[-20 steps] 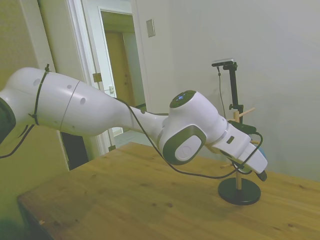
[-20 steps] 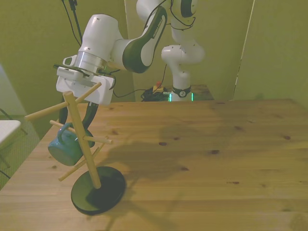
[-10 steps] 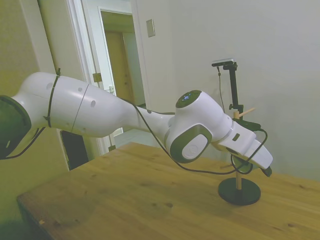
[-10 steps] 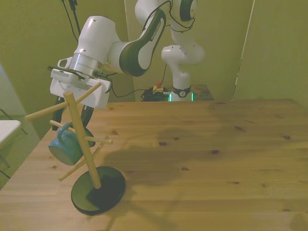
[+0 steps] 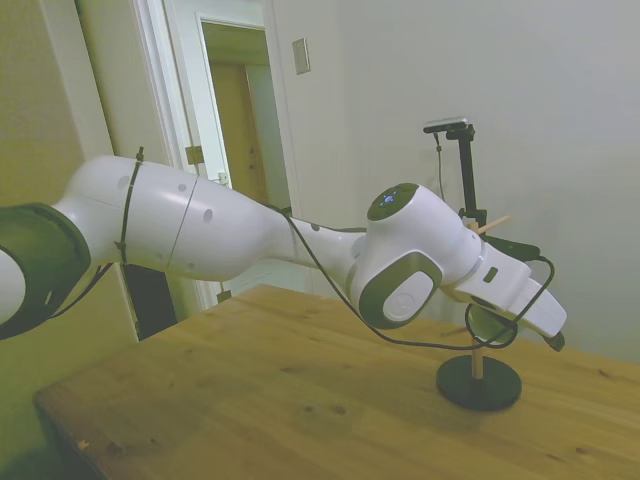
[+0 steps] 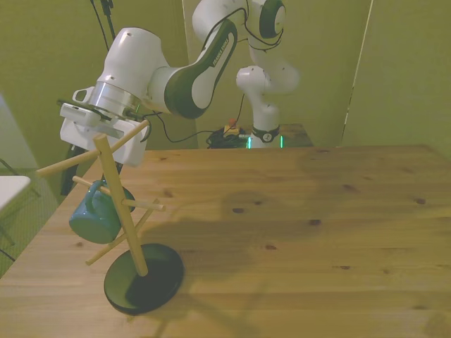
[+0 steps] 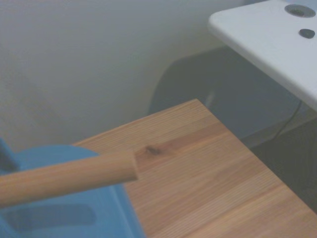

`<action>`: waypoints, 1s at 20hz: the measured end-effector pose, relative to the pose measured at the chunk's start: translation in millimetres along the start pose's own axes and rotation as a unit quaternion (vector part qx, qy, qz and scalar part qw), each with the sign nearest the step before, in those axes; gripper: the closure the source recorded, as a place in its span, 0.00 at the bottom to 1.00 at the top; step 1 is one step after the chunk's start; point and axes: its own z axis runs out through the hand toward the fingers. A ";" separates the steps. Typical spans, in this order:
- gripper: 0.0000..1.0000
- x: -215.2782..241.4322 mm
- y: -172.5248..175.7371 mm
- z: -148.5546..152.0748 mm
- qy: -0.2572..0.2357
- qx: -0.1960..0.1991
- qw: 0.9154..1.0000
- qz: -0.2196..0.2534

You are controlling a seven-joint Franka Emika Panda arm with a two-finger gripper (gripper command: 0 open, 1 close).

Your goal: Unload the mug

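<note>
So on the front view's left the claw sits behind the wooden mug tree, right by its upper pegs; can't tell if its fingers are spread or closed since the rack hides them. The mug is still hanging on a lower peg by its handle, off the table. Wrist view shows a peg crossing the blue mug.
</note>
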 end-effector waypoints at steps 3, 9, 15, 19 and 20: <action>1.00 -2.0 -4.7 2.1 -0.003 0.004 1.000 0.000; 1.00 -12.2 -11.5 4.9 -0.016 0.014 1.000 -0.005; 1.00 -14.1 -12.6 3.2 -0.030 0.012 0.999 -0.004; 1.00 -18.8 -11.0 3.3 -0.045 0.013 0.999 -0.006; 1.00 -19.9 -10.5 3.6 -0.047 0.012 0.999 -0.006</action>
